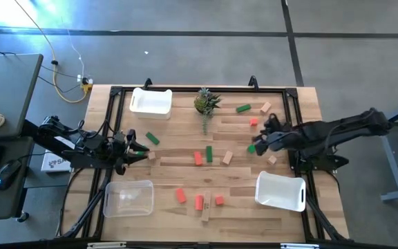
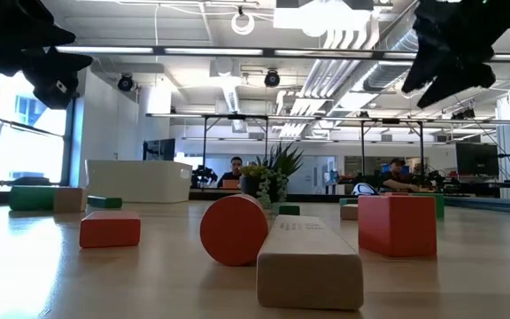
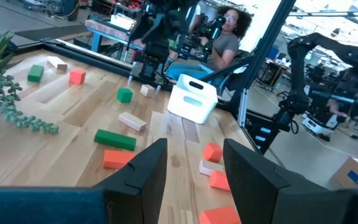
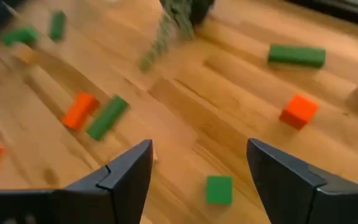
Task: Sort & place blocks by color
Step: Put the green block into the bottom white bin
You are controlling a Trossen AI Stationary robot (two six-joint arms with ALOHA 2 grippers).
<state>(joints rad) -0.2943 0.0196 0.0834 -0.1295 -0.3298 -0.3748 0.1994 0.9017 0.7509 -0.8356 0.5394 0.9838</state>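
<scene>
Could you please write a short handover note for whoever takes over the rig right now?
Left gripper: jaws open, empty, raised well over the table's left side beside a green block.
Right gripper: jaws wide open, empty, hovering over the right side above a small green cube.
Blocks: red-orange, green and tan pieces lie scattered across the table, several around the potted plant and a group near the front edge.
Bins: the two white bins and the clear bin show no blocks inside.
Done: nothing sorted, as far as visible.
Left: every block on the table.
</scene>
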